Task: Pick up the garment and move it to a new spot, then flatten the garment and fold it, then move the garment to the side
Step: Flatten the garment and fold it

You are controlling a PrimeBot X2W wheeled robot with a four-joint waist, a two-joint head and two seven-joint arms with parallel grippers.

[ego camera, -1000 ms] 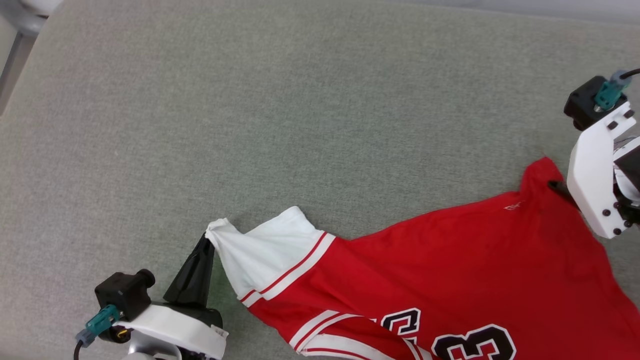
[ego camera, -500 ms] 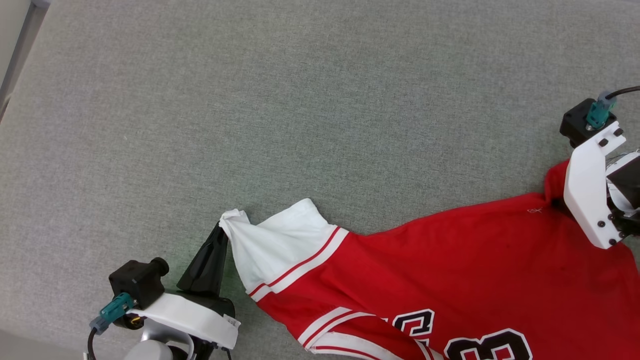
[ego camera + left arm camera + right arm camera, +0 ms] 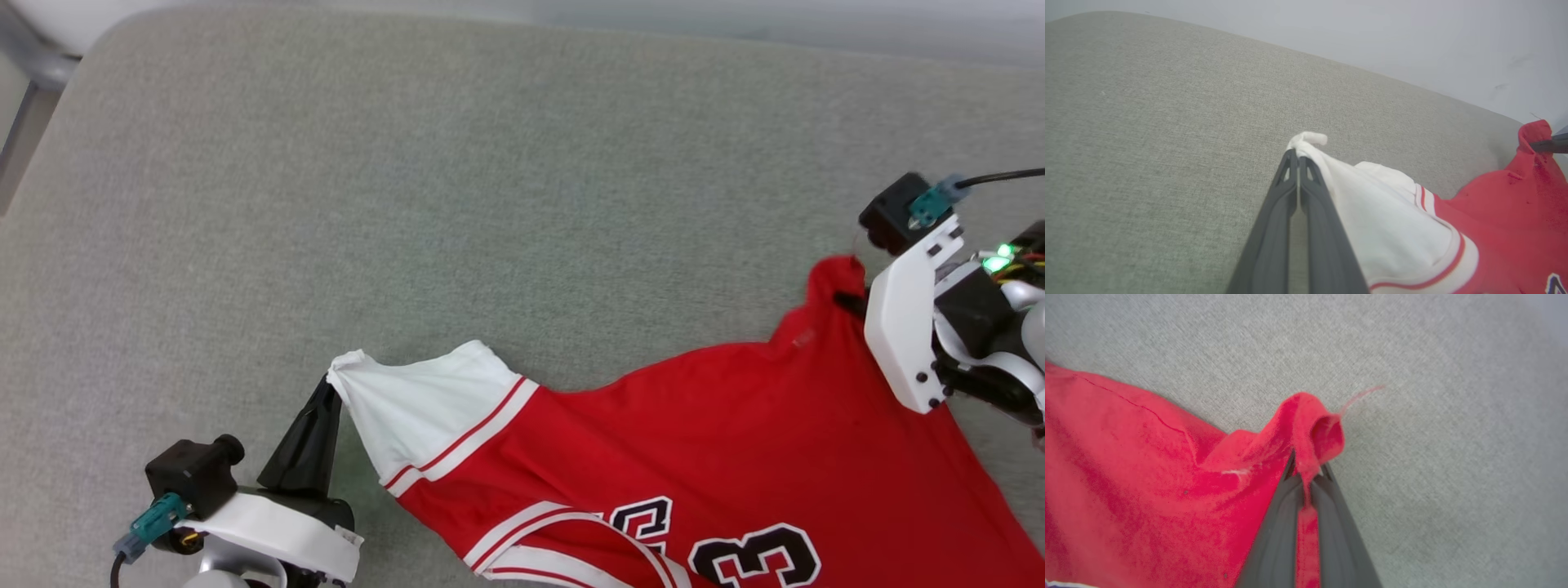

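The garment (image 3: 694, 441), a red jersey T-shirt with a white sleeve and black "23" print, lies stretched across the grey-green cushion, running off the head view's bottom edge. My left gripper (image 3: 331, 392) at the lower left is shut on the tip of the white sleeve (image 3: 1392, 228), and its two dark fingers (image 3: 1278, 220) are pressed together. At the right, my right gripper (image 3: 853, 302) is shut on a bunched red hem corner (image 3: 1310, 428), with cloth pinched between its fingers (image 3: 1331, 539). Between the two grips the cloth sags slack.
The grey-green upholstered surface (image 3: 457, 212) spreads wide behind the shirt, with its rounded far edge along the top. A pale wall (image 3: 1412, 36) rises beyond it. A grey frame piece (image 3: 24, 106) stands at the upper left corner.
The head camera has shifted. My right gripper has closed on the red hem corner. My left gripper still holds the sleeve tip.
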